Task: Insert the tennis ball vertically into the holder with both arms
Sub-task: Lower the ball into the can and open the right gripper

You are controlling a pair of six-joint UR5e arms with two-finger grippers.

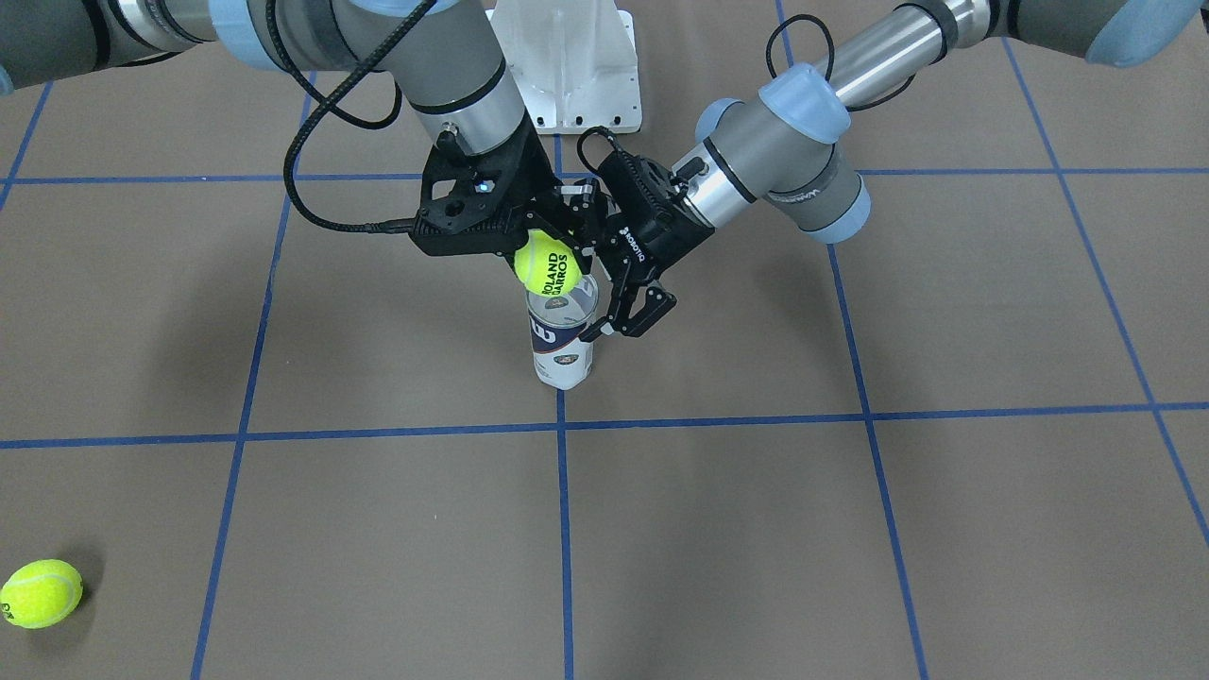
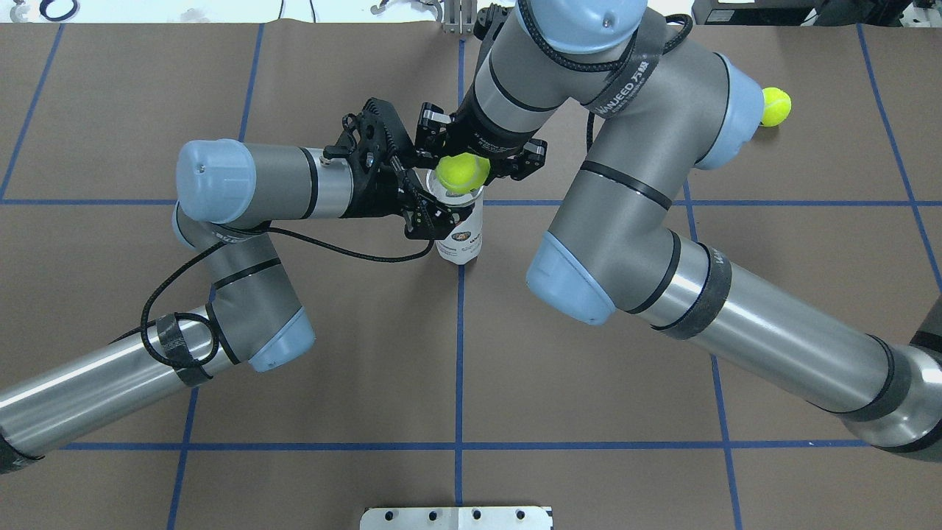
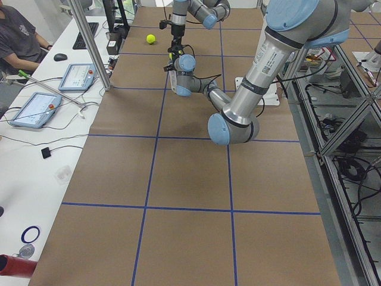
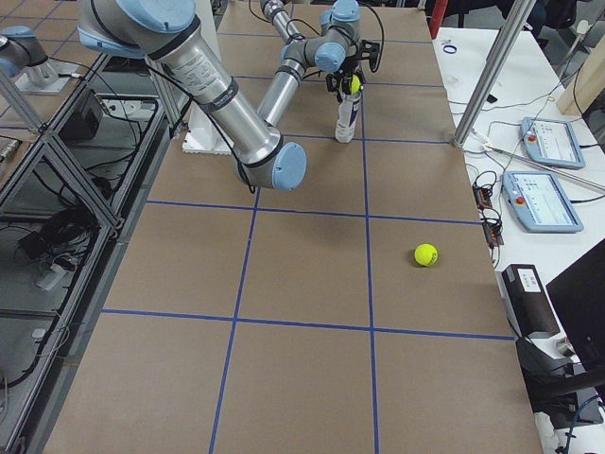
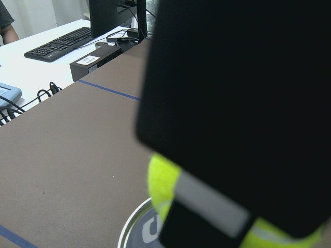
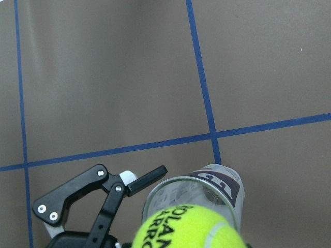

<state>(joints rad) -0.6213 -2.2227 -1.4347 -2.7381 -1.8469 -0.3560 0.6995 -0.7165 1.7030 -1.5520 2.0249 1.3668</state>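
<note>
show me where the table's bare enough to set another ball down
Bare: the table's whole row of squares on the operators' side, apart from the loose ball in one corner; also the strip just in front of the holder. Crowded: the holder's mouth, where the right hand with its tennis ball and the left hand meet.

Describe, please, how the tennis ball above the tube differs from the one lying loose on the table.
The upper ball is clamped in the right gripper over the open mouth of the holder; the loose ball lies free on the table, far from it. The upper ball shows ROLAND GARROS lettering; the loose ball's print is mostly turned away. Both are yellow-green felt and look alike in size.
</note>
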